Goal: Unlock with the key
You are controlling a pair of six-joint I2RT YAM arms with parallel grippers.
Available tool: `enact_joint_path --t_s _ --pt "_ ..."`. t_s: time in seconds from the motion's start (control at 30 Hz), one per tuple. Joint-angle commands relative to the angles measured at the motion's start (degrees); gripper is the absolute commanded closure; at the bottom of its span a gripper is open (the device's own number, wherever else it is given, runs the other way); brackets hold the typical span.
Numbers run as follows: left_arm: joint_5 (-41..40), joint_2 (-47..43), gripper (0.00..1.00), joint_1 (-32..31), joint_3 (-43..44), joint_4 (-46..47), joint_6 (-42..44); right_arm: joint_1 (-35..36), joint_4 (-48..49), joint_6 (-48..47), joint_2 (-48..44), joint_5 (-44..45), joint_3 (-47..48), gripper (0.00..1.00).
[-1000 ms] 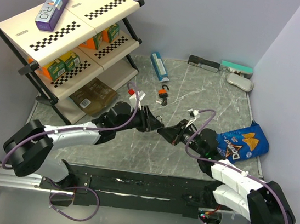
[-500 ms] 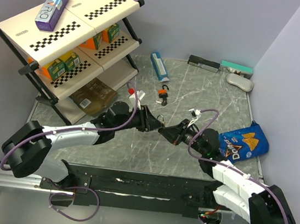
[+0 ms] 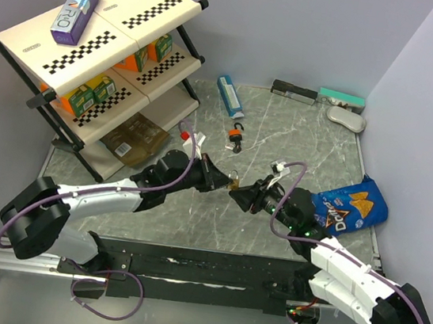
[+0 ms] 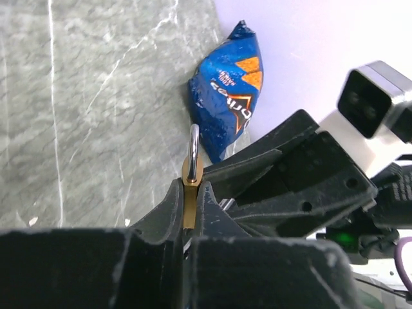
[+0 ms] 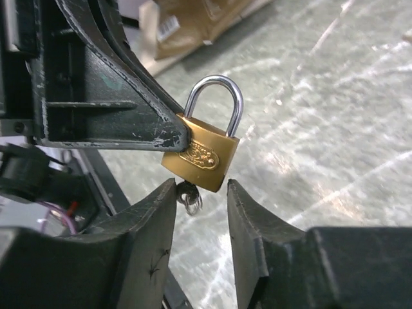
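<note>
Closed since a second ago, the left gripper [image 4: 190, 215] clamps the brass padlock [image 5: 199, 156]; the right gripper [image 5: 201, 188] has parted its jaws, flanking the key [image 5: 188, 198] hanging at the padlock's six o'clock.

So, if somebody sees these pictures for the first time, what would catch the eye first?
First the small brass padlock with a steel shackle, clamped by the left gripper above the middle of the grey marble table. Directly under it, a small dark key sits at its base between the open jaws of the right gripper. After that, the bright blue chip bag at the table's right edge.
</note>
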Motion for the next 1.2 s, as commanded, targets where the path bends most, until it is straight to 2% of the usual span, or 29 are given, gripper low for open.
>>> enact_joint_path --t_s 0.0,0.03,0.07,0.17,0.4,0.5,0.7,0.83,0.93,1.17 --pt "-1.1 0.1 0.99 0.1 2.9 0.3 -2.7 1.9 -5.4 -4.3 -2.3 5.5 3.2 0.54" --pt "-1.0 0.3 0.99 0.1 2.7 0.7 -3.1 2.0 -5.4 -4.3 -2.5 5.5 3.0 0.54" --pt "-0.7 0.4 0.99 0.2 2.6 1.0 -3.2 2.0 -5.2 -4.2 -3.1 5.4 2.7 0.64" --pt "0.0 0.7 0.99 0.4 2.4 1.5 -3.3 2.0 -4.2 -3.6 -2.8 5.5 2.0 0.73" --pt "0.0 0.0 0.99 0.9 1.6 2.1 -3.4 2.1 -2.2 -2.2 -1.8 4.7 1.6 0.65" --pt "0.1 -0.6 0.99 1.0 0.9 3.3 -3.6 2.0 -2.4 -2.3 -2.0 4.4 1.4 0.70" --pt "2.1 -0.9 0.99 1.2 0.0 6.5 -3.1 2.0 0.9 0.0 -1.8 3.4 -0.3 0.88" --pt "1.8 -1.5 0.99 1.2 -0.4 6.1 -2.7 1.9 1.8 0.6 -1.7 3.2 -0.3 0.85" --pt "-0.2 -2.0 0.99 1.2 0.1 3.0 -2.2 2.0 -0.5 -1.2 -2.1 3.7 0.4 0.79" --pt "-2.4 -1.8 0.99 1.2 1.3 0.0 -2.0 3.8 -5.7 -3.1 -3.9 5.5 2.6 0.72"
